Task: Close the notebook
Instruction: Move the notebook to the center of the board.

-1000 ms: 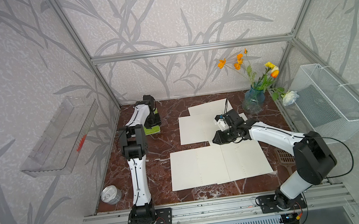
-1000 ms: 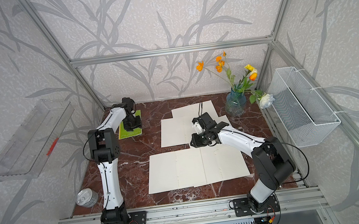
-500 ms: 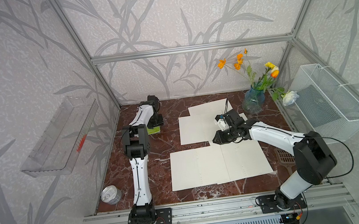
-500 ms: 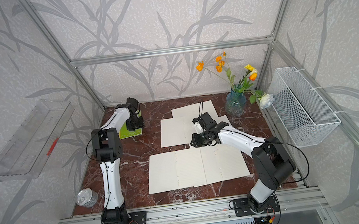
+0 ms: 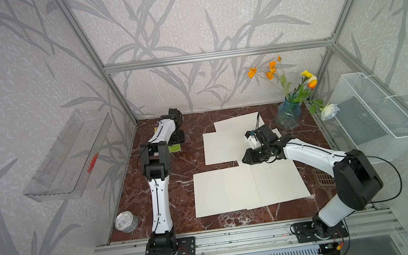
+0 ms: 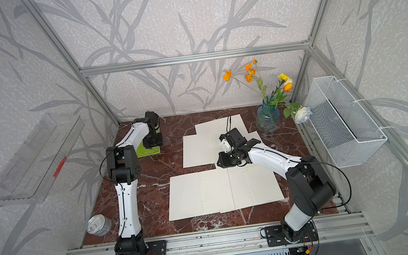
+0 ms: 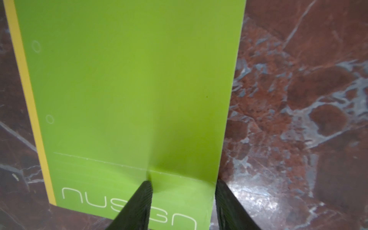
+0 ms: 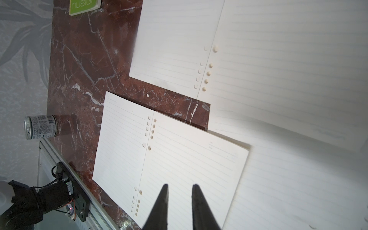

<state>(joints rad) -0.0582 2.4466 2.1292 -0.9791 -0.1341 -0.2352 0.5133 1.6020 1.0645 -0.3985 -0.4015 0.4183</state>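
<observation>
The notebook [image 7: 129, 89] has a lime-green cover with white lettering and a yellow strip along one long side. It lies at the back left of the table, cover flat on top, and shows partly under my left arm in both top views [image 5: 175, 149] [image 6: 149, 153]. My left gripper [image 7: 183, 182] stands open just above it; one finger [image 7: 141, 201] is over the cover, the other [image 7: 227, 201] over the table just past the cover's edge. My right gripper [image 8: 180, 186] hovers over open lined notebooks [image 8: 189, 159], jaws slightly apart and empty.
Several open notebooks with lined punched pages [image 5: 248, 191] cover the middle and back of the table. A blue glass vase [image 5: 287, 114] with flowers stands at the back right. A tin can [image 5: 126, 222] sits at the front left. A wire basket [image 5: 376, 115] hangs on the right wall.
My left arm has shifted a little to the right over the notebook and its jaws have narrowed slightly. The right arm has not moved.
</observation>
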